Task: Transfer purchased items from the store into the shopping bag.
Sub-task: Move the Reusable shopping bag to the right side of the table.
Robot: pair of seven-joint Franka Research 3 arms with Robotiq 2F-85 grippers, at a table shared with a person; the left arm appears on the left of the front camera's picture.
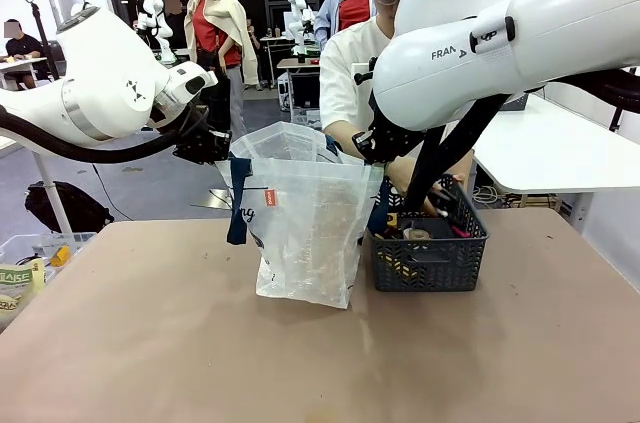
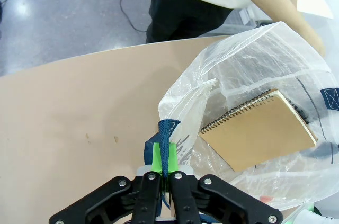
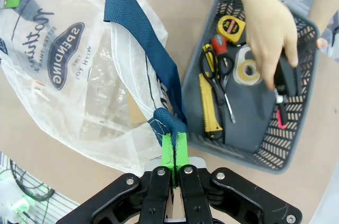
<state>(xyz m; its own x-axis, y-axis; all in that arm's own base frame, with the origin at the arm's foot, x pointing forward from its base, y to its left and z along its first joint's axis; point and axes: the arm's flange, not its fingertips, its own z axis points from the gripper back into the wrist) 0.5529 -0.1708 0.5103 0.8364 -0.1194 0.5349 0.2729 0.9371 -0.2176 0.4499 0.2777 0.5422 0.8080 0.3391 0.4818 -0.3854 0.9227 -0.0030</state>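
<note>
The shopping bag stands upright mid-table, translucent white with navy straps. My left gripper is shut on its left strap, pinched between the green pads. My right gripper is shut on the right strap, so the mouth is held open. A tan spiral notebook lies inside the bag. The other purchased items lie in the dark lattice basket: a yellow tape measure, a tape roll, scissors and a yellow knife. The person's hand reaches into the basket onto a dark item.
The basket stands right beside the bag, on its right. A person in a white shirt stands at the far edge. A clear bin with packets sits at the table's left edge. The near tabletop is bare brown.
</note>
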